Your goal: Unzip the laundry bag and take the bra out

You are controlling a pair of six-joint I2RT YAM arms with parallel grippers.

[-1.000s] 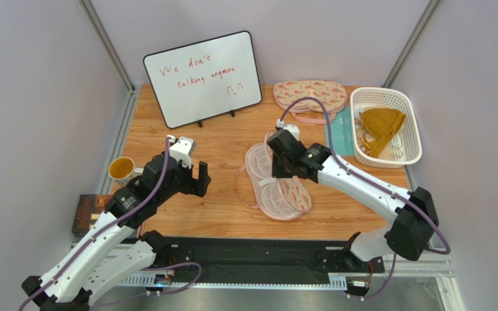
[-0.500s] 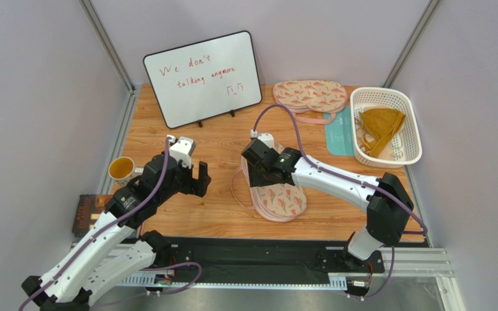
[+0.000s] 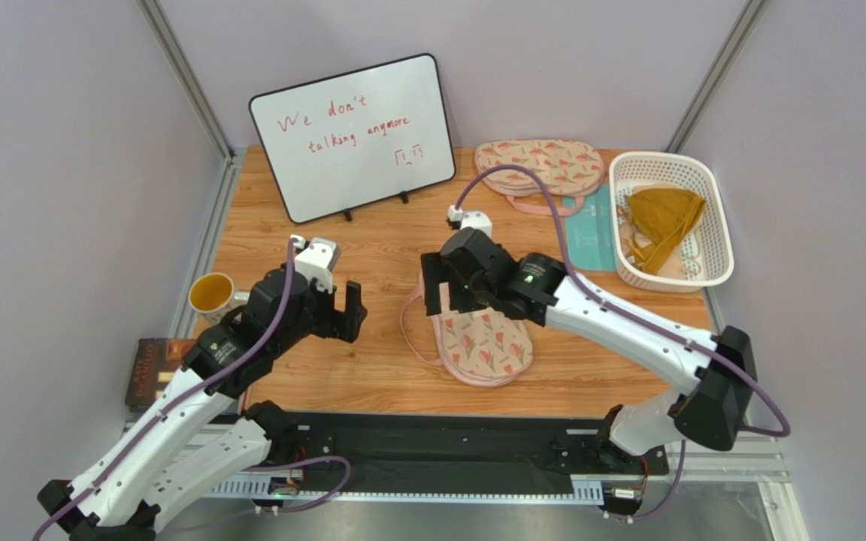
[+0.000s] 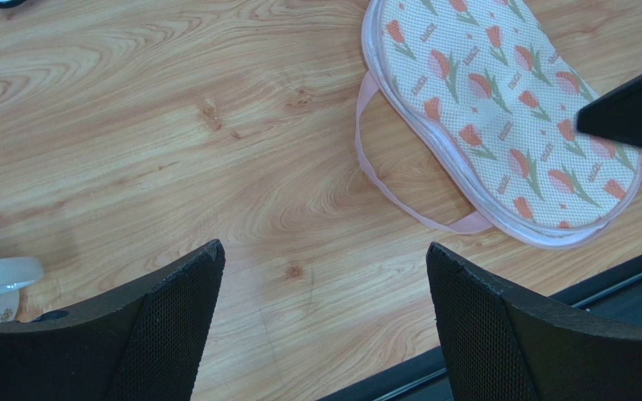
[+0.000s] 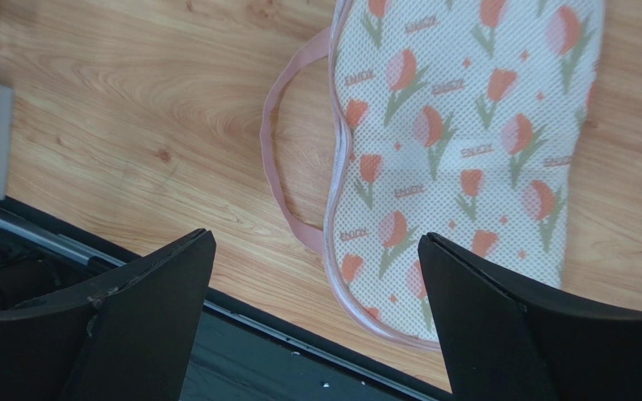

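The laundry bag [image 3: 483, 344] lies flat and closed at the table's middle, tulip print up, with its pink loop [image 5: 278, 167] to the left. In the wrist views the laundry bag [image 4: 500, 109] [image 5: 458, 142] shows no gap. My right gripper [image 3: 445, 299] [image 5: 316, 239] hangs open high above the bag's far-left end, holding nothing. My left gripper [image 3: 336, 316] [image 4: 324, 248] stands open over bare wood to the left of the bag. The mustard bra [image 3: 661, 216] lies in the white basket [image 3: 720, 225] at the right.
A second printed pouch [image 3: 539, 167] lies at the back, with a teal card [image 3: 590, 231] beside the basket. A whiteboard [image 3: 353, 135] stands at the back left. A cup [image 3: 212, 293] and a dark box [image 3: 155, 370] sit at the left edge. A black rail [image 3: 449, 451] runs along the front.
The bag lay open with its pale inside showing; my right gripper swung the flap over, then opened and let go. The bag now lies closed. The left arm has not moved.
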